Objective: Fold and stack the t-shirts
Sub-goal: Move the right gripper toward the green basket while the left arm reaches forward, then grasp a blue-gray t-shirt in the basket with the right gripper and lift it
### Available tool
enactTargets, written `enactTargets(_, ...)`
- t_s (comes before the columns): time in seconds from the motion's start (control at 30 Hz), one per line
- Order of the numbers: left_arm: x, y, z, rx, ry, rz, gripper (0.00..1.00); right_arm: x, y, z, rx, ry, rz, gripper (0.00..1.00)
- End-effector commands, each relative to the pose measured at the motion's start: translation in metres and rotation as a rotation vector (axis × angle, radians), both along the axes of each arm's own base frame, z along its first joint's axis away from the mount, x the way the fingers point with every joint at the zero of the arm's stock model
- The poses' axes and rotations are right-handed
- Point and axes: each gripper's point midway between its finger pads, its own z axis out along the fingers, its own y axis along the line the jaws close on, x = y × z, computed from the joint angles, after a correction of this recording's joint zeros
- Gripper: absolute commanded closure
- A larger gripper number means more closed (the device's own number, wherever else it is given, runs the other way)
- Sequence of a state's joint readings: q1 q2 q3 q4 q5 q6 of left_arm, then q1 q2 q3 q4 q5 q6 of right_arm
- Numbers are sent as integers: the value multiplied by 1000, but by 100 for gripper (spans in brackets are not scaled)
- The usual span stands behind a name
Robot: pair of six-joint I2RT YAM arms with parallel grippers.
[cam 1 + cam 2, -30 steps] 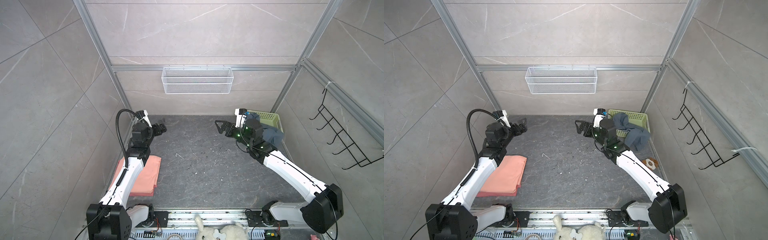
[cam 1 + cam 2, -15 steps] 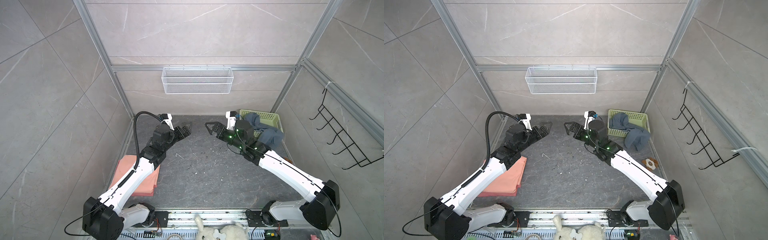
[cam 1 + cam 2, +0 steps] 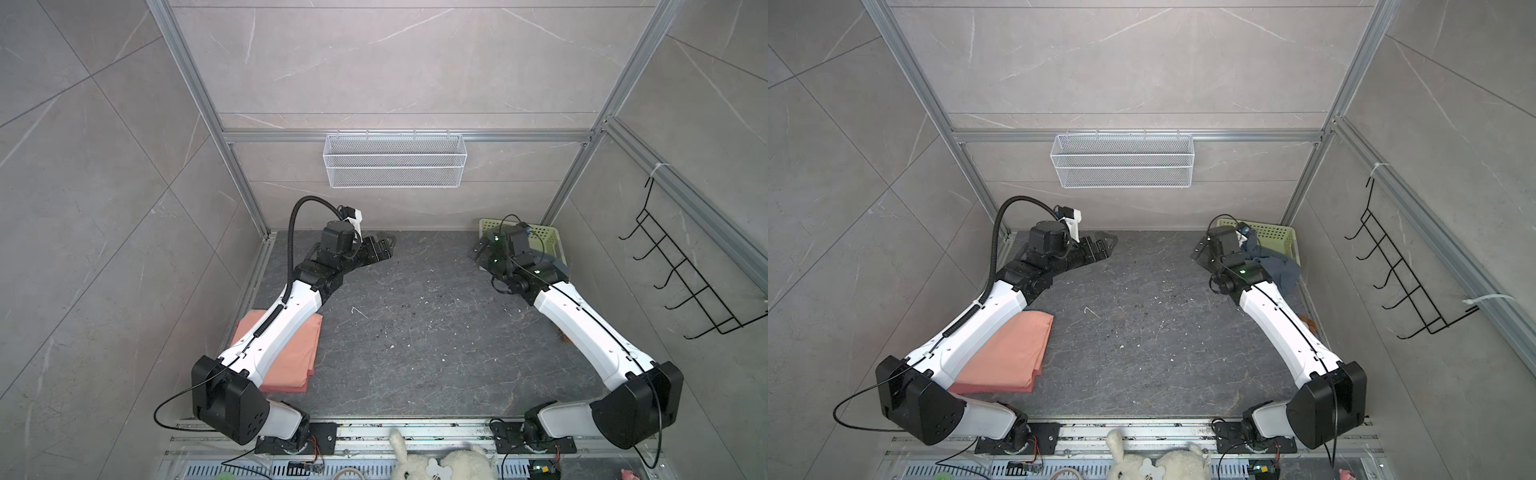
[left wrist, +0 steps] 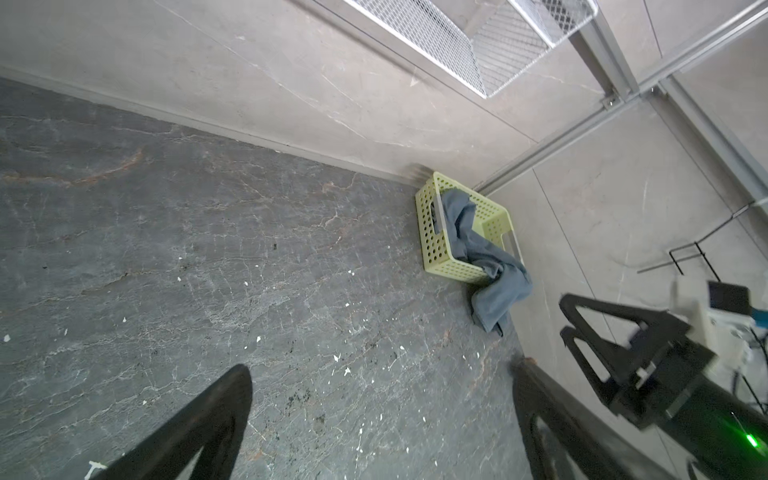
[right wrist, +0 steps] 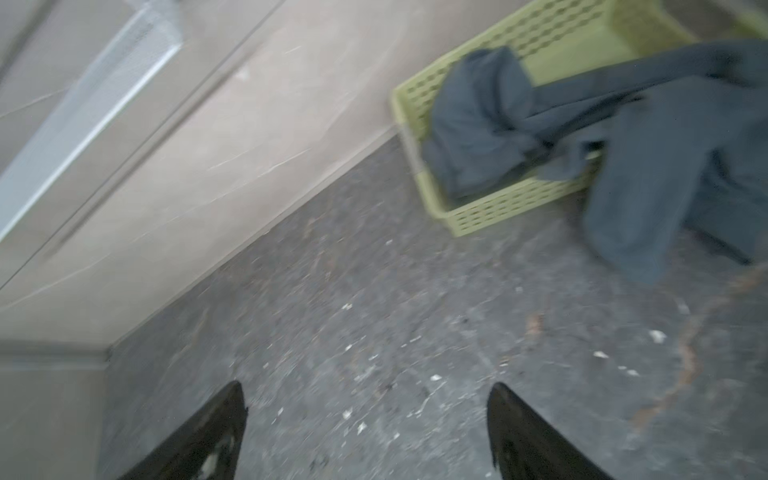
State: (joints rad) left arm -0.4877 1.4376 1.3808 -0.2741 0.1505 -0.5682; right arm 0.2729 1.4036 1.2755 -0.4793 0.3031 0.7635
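A dark grey stone floor [image 3: 415, 332] is lying between pale tiled walls, and a white wire basket [image 3: 395, 160] is hanging on the back wall. The left pincer [image 3: 390, 247] is reaching out over bare floor towards the back wall. Its jaws are standing wide apart and are holding nothing. The right pincer [image 5: 368, 388] is likewise gaping wide over the floor, with nothing between its fingers.

A green basket [image 4: 440, 232] is sitting in the back corner, near the right pincer and off to its outer side. A blue-grey shirt [image 4: 494, 282] is hanging crumpled over the basket's rim, partly inside and partly spilling onto the floor. It is lying ahead of the right pincer and apart from it, and well across the floor from the left pincer.

The folded pink shirts [image 3: 1009, 353] are lying stacked far behind the left pincer, partly under that arm's white forearm. A white plush toy [image 3: 440, 465] is lying at the front edge, between the two arm bases.
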Motion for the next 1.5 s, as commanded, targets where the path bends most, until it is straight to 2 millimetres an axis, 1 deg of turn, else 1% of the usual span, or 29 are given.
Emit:
enactTargets(0.0,-17,-19,-7,96,2,-148,0,1,-34,-39,-96,101,-14,9)
enactTargets(0.07,-21,-25,-12,111,9,-162,0,9,-49,-53,-125,136,-12,9)
enactTargets(0.17,-27,-32,-16,141,3,-158,0,14,-72,-80,-132,238,-12,5)
enactTargets(0.2,-30,-33,-18,156,1,-156,0,14,-79,-90,-128,270,-18,5)
enactTargets(0.27,-33,-33,-22,189,0,-144,0,15,-95,-103,-118,301,-34,5)
enactTargets(0.3,-35,-32,-25,207,6,-139,0,16,-102,-111,-105,313,-38,4)
enactTargets(0.33,-36,-32,-27,221,11,-135,0,17,-109,-118,-89,322,-31,0)
enactTargets(0.47,-40,-41,-32,243,16,-154,0,25,-134,-140,-101,367,-44,1)
enactTargets(0.57,-42,-54,-36,261,17,-193,0,35,-148,-155,-95,393,-48,1)
enactTargets(0.63,-43,-67,-38,265,19,-225,0,42,-153,-163,-80,395,-41,1)
enactTargets(0.77,-44,-106,-40,199,30,-349,0,62,-156,-180,-56,396,-3,1)
enactTargets(0.83,-42,-127,-48,201,33,-406,0,69,-158,-186,-58,399,1,1)
enactTargets(0.9,-41,-145,-56,217,37,-449,0,72,-162,-191,-69,412,-17,1)
enactTargets(0.97,-40,-163,-64,239,42,-487,0,75,-164,-196,-67,415,-20,4)
enactTargets(1.03,-40,-184,-72,249,44,-526,0,78,-163,-200,-59,419,-7,9)
enactTargets(1.1,-37,-200,-80,254,48,-538,0,80,-162,-203,-56,424,0,19)
enactTargets(1.17,-34,-214,-87,252,47,-553,0,79,-164,-205,-61,432,-12,36)
enactTargets(1.2,-33,-221,-89,253,47,-556,0,78,-166,-205,-67,436,-17,47)
enactTargets(1.23,-31,-225,-90,257,40,-559,0,77,-168,-205,-74,446,-28,62)
enactTargets(1.3,-31,-232,-88,260,34,-567,0,74,-171,-202,-83,455,-40,77)
enactTargets(1.37,-30,-233,-86,258,27,-562,0,70,-173,-196,-85,457,-56,88)
enactTargets(1.4,-30,-233,-85,257,24,-561,0,69,-173,-191,-85,448,-56,95)
enactTargets(1.43,-30,-232,-83,253,20,-558,0,68,-172,-183,-84,433,-61,100)
enactTargets(1.47,-30,-231,-81,252,17,-552,0,68,-172,-174,-88,414,-60,100)
